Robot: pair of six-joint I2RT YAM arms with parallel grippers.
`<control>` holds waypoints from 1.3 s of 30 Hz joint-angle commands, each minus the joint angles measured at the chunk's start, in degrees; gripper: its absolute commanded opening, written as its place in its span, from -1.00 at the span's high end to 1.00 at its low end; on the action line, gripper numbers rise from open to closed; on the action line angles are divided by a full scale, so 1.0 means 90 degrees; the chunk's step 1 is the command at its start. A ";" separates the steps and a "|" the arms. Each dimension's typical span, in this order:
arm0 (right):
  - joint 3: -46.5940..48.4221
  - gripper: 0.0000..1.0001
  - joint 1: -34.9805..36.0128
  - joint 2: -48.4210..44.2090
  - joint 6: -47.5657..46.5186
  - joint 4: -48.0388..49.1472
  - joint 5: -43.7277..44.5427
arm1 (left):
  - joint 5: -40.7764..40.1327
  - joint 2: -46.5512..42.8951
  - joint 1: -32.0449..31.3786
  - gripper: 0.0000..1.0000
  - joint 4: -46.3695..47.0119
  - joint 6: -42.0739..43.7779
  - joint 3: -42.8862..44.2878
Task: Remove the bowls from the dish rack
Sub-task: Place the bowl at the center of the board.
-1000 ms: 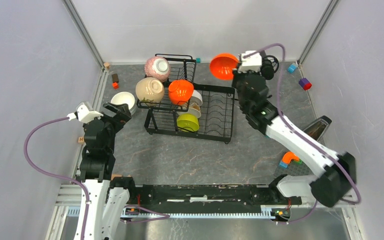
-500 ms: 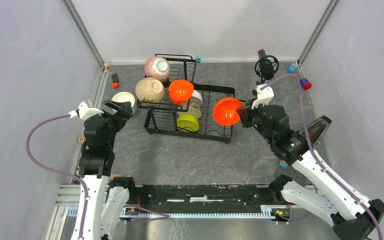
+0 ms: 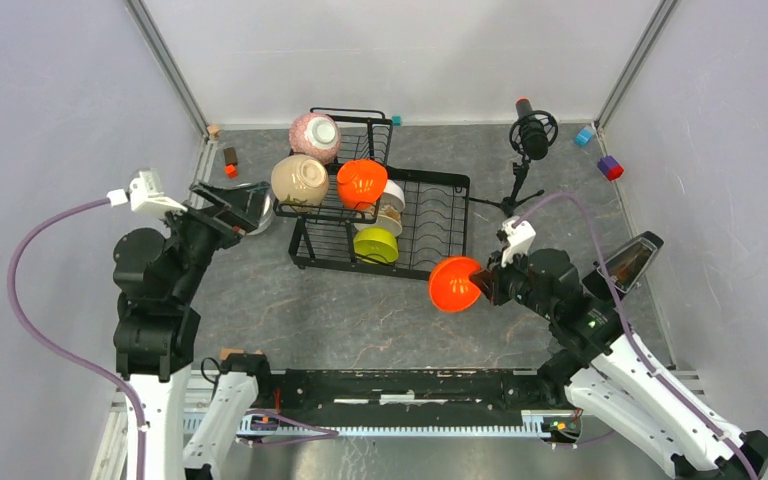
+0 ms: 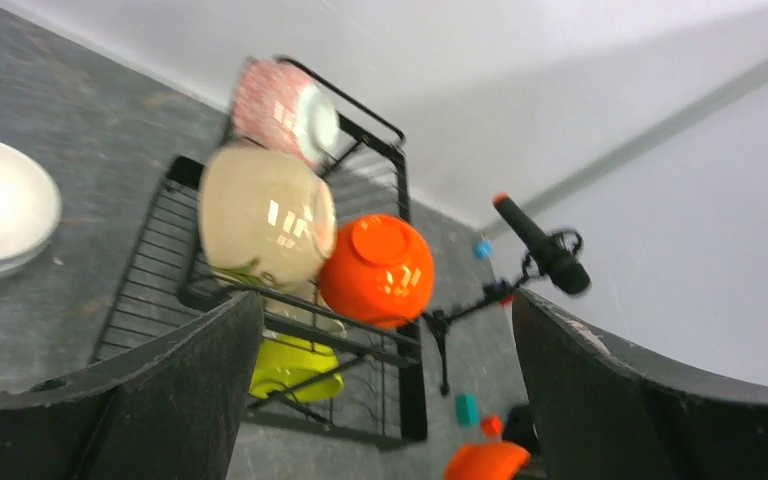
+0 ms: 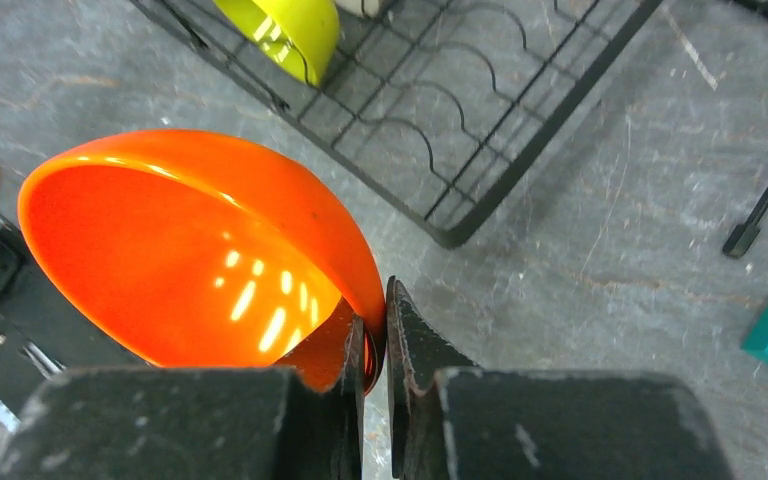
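Observation:
The black wire dish rack (image 3: pixel 430 225) stands mid-table. Its upper shelf holds a pink-speckled bowl (image 3: pixel 315 134), a beige bowl (image 3: pixel 299 179) and an orange bowl (image 3: pixel 361 183); a lime green bowl (image 3: pixel 375 245) and white bowls (image 3: pixel 392 203) sit in the lower tray. My right gripper (image 3: pixel 479 281) is shut on the rim of a second orange bowl (image 3: pixel 454 284), held in front of the rack's near right corner; it also shows in the right wrist view (image 5: pixel 200 250). My left gripper (image 3: pixel 232 200) is open and empty, left of the rack, above the white bowls (image 4: pixel 0 205) stacked on the table.
A black microphone on a tripod (image 3: pixel 530 135) stands right of the rack. Small coloured blocks (image 3: pixel 609 167) lie at the far right, others (image 3: pixel 229 160) at the far left. A dark angled object (image 3: pixel 632 259) sits by the right wall.
My right arm has carried the orange bowl from behind the rack toward the near side, lower and in front of it. My left arm has risen.

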 commanded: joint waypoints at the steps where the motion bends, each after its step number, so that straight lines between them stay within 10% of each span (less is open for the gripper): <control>1: -0.0438 1.00 0.0022 -0.0142 -0.0133 0.0152 -0.0238 | 0.0444 0.0607 -0.0789 -0.99 -0.0450 0.0446 0.0355; 12: -0.0791 1.00 0.0027 -0.0367 -0.0209 0.0137 -0.0212 | -0.6093 0.3098 -0.7671 -0.99 -0.0757 0.1651 0.2335; 39: -0.1116 1.00 0.0041 -0.0262 -0.0457 -0.0060 -0.1560 | -0.5071 0.4937 -0.9230 -0.84 -0.0571 -0.0333 0.0502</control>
